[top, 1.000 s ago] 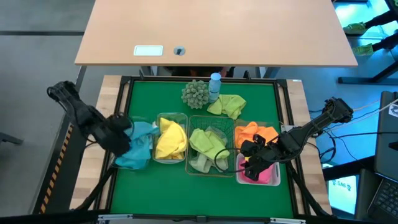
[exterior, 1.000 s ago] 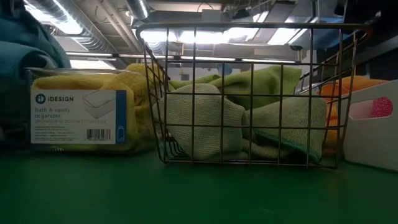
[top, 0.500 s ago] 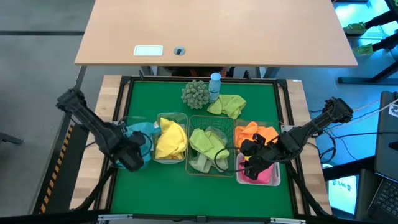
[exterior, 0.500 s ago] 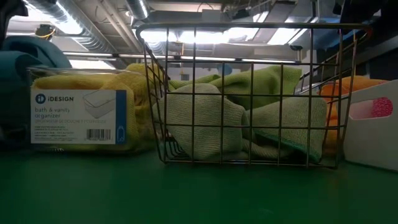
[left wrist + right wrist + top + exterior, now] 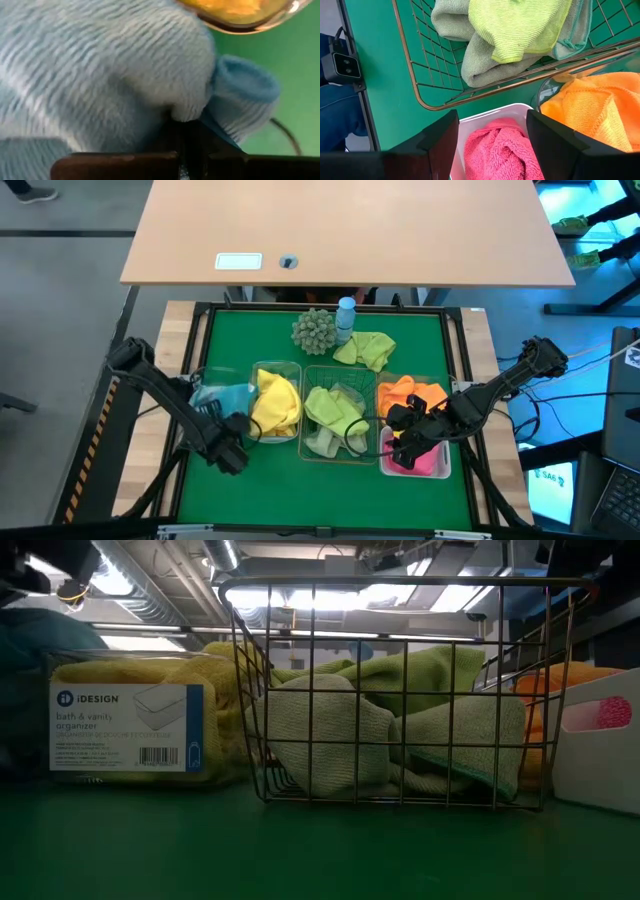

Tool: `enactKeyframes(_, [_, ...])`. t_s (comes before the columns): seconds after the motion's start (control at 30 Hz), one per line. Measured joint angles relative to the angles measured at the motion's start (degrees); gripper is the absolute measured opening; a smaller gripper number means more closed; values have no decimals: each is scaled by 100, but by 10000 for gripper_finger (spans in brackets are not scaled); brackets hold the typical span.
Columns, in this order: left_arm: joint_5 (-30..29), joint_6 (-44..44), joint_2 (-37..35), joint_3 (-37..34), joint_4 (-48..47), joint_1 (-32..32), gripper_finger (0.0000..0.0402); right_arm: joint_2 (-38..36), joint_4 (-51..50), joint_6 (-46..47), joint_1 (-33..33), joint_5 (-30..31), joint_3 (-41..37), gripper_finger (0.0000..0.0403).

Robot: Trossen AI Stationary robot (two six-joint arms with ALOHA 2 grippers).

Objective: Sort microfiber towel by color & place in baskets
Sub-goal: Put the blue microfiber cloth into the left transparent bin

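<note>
Green table (image 5: 400, 485): left fingers (image 5: 187, 150) pinch blue towel (image 5: 100, 75); right fingers (image 5: 440, 137) spread above pink towel (image 5: 502, 155).

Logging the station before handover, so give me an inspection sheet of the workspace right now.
Surface: green mat, wooden border.
Job's things: blue towel in the leftmost bin; yellow towels in a clear bin; green towels in the wire basket; orange towels in a clear bin; pink towel in the white bin; loose yellow-green towel on the mat.
Clutter: spiky ball, blue bottle.
Grippers: left gripper shut beside the blue towel; right gripper open above the white bin.
Cables: black cable by the wire basket.
Surroundings: wooden desk.
</note>
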Motion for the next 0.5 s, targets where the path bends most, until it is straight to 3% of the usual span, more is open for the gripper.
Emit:
enactKeyframes(0.27, [268, 398, 384, 0, 357, 0, 2, 0, 0, 0, 0, -2, 0, 232])
enactKeyframes(0.5, [247, 361, 294, 0, 293, 22, 42, 0, -1, 0, 0, -4, 0, 232])
